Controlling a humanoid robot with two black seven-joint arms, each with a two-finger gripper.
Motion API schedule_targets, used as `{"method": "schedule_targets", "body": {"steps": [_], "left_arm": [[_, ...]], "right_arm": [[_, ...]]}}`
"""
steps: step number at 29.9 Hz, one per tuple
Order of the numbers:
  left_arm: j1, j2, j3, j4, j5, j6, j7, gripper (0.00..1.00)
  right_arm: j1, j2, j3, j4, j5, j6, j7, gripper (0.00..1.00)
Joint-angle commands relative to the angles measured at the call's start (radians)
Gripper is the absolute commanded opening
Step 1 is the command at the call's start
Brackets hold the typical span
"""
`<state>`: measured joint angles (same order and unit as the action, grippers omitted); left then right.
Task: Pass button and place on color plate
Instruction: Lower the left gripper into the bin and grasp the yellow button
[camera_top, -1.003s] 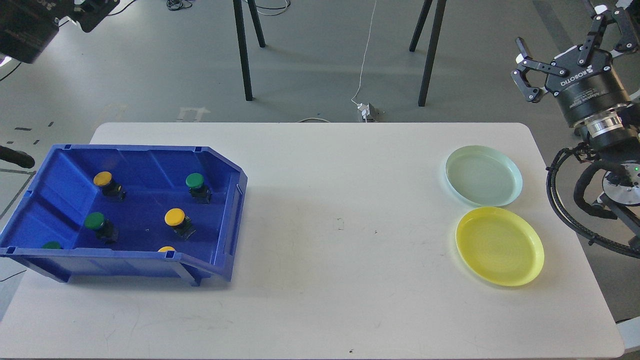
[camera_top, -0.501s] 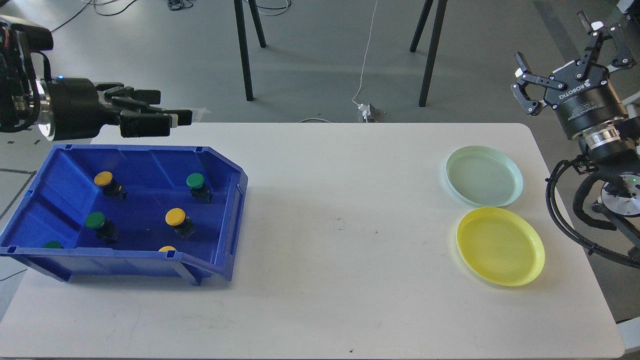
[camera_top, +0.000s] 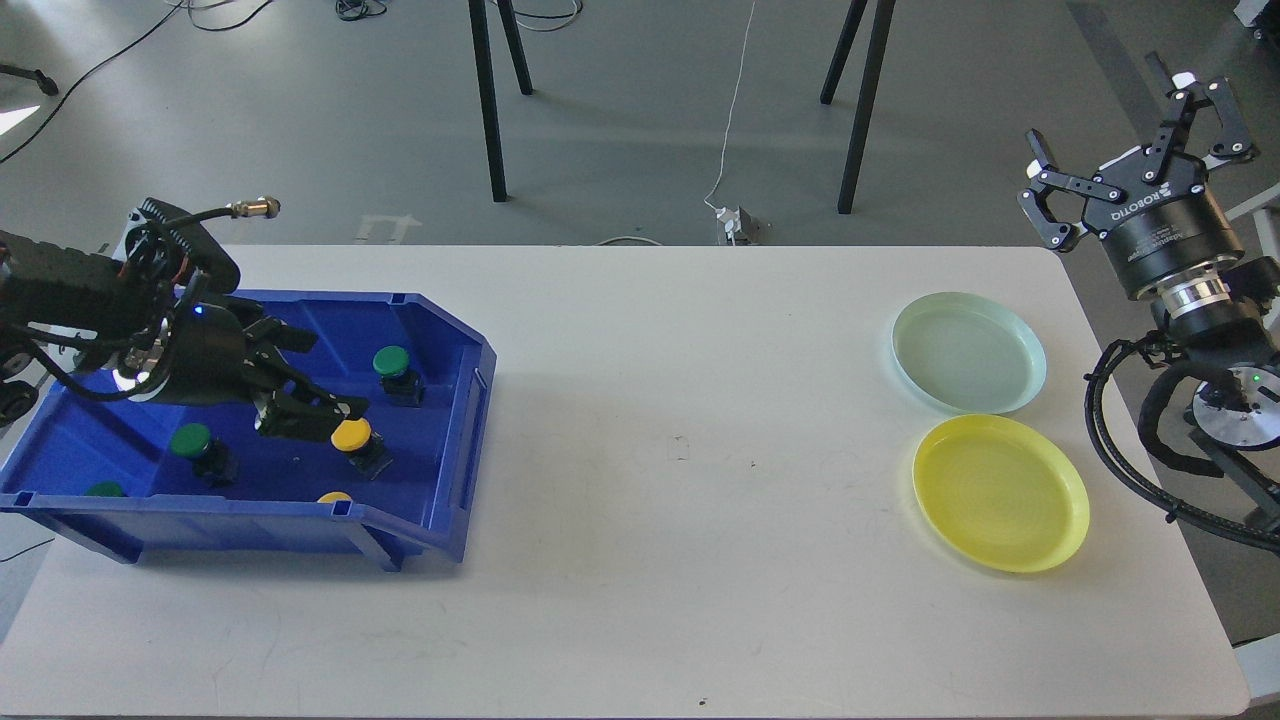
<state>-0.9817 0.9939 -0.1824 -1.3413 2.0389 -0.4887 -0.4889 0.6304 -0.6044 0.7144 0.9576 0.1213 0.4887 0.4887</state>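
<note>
Left claw (camera_top: 335, 412) now beside yellow button (camera_top: 351, 435)

Left gripper (camera_top: 325, 405) low; right gripper (camera_top: 1130, 150) fingers (camera_top: 1040, 190) spread.

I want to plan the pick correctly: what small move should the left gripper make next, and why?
Probably ease the left gripper slightly toward the yellow button and close on it. The gripper is above the blue bin, right beside that button, and does not appear to hold it yet. The right gripper waits open off the table's far right corner.
</note>
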Motion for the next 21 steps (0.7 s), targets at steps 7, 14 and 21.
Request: {"method": "schedule_targets", "body": {"steps": [7, 14, 21], "left_arm": [[0.003, -0.100, 0.040, 0.116, 0.014, 0.000, 0.000, 0.98], [0.041, -0.169, 0.049, 0.191, 0.017, 0.000, 0.000, 0.98], [0.052, -0.208, 0.050, 0.264, 0.017, 0.000, 0.000, 0.98]], "right_arm": [[-0.008, 0.015, 0.002, 0.003, 0.000, 0.000, 0.000, 0.99], [-0.015, 0.014, 0.007, 0.003, 0.000, 0.000, 0.000, 0.99], [-0.034, 0.014, 0.016, 0.001, 0.000, 0.000, 0.000, 0.99]]}}
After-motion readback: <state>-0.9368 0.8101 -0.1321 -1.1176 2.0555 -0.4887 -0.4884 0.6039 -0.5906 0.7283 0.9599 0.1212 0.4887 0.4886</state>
